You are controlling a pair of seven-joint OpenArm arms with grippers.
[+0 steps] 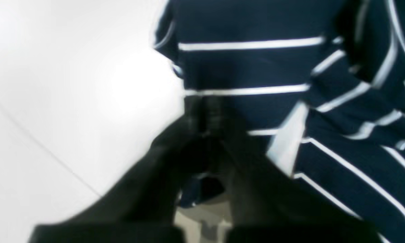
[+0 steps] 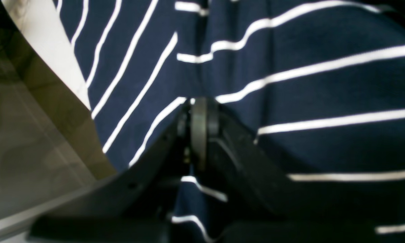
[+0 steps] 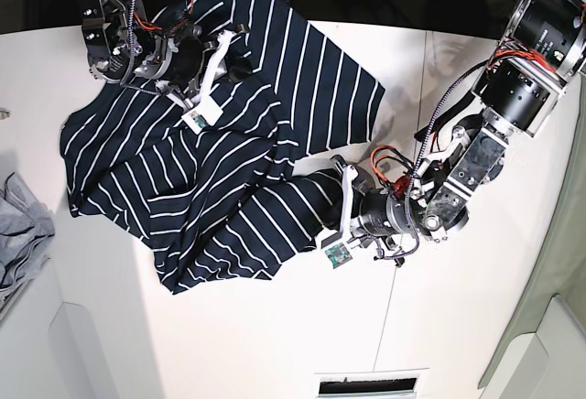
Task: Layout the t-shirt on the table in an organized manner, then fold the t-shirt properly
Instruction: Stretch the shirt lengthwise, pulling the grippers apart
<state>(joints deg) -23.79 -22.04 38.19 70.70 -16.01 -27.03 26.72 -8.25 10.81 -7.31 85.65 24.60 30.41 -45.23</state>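
Note:
The t-shirt (image 3: 220,170), dark navy with thin white stripes, lies rumpled and partly spread on the white table (image 3: 275,326). My left gripper (image 3: 322,199) sits at the shirt's right side, near the hem. In the left wrist view this gripper (image 1: 204,113) is shut on the edge of the t-shirt (image 1: 249,64), though the picture is blurred. My right gripper (image 3: 240,63) is at the shirt's far upper part. Up close, the right gripper (image 2: 200,111) is pinched shut on a fold of the striped t-shirt (image 2: 324,94).
A plain grey cloth (image 3: 18,225) lies at the table's left edge. A pale grey-green panel (image 3: 558,262) stands along the right. A dark slot (image 3: 364,385) sits at the near edge. The table edge (image 2: 50,57) runs behind the right gripper, with a drop beyond.

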